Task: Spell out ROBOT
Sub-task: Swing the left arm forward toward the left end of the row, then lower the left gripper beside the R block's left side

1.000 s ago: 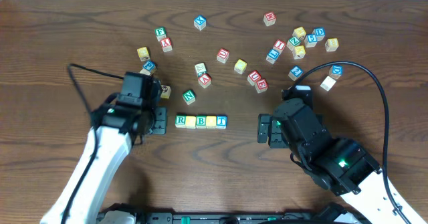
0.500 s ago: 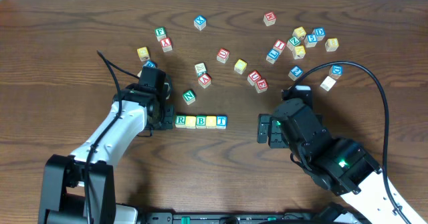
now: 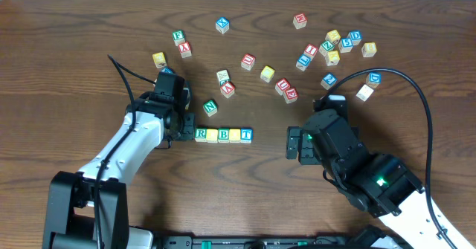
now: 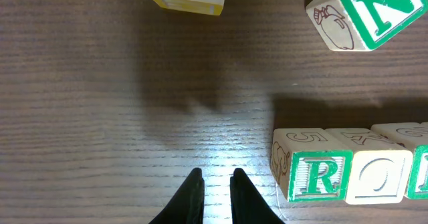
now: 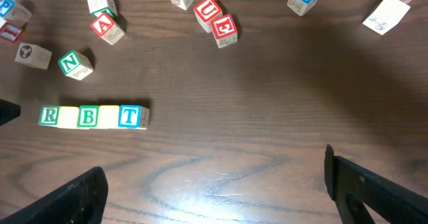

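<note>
The 5 small wooden letter cubes stand already in 1 row on the dark wooden table: the green-bordered R cube, a yellow-faced cube, the green-bordered B cube, a second yellow-faced cube and the blue-bordered T cube, each touching the next. The long axis of this row runs left to right across the table. The left gripper has its 2 black fingers together, nothing between them, and it sits just beside the R end, so the row lies to its right. The right gripper stands wide apart and empty, well apart from the T end; the left arm is the nearer one. I judge the word as spelled; at most a small push on the R end is left. No box or tray is in view.
</note>
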Action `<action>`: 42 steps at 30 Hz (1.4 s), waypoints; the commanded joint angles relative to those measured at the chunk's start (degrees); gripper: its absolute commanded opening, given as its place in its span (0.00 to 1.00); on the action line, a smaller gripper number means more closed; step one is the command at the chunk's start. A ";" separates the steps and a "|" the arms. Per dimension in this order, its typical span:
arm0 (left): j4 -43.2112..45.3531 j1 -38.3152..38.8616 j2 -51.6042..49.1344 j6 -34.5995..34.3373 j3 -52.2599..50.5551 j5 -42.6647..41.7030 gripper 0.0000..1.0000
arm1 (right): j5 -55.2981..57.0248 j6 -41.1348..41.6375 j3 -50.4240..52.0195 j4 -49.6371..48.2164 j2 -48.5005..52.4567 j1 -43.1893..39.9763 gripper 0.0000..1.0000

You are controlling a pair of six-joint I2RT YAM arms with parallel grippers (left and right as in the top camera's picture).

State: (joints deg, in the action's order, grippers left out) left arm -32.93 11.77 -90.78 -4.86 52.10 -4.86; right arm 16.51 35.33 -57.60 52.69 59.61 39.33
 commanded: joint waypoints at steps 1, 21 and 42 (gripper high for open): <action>0.26 -0.17 -0.33 -0.39 -0.68 -0.74 0.15 | 0.70 -0.70 -0.22 0.07 0.28 -0.35 0.99; 2.43 -0.17 -0.96 -1.01 -2.82 -0.76 0.08 | 0.68 -0.70 -0.22 0.07 0.28 -0.35 0.99; 4.59 0.52 -0.96 -1.14 -4.63 -3.72 0.07 | 0.70 -0.72 -0.22 0.07 0.28 -0.35 0.99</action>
State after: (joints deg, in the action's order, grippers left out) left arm -28.36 11.81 -91.20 -5.96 48.12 -7.64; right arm 16.51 35.33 -57.60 52.69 59.61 39.33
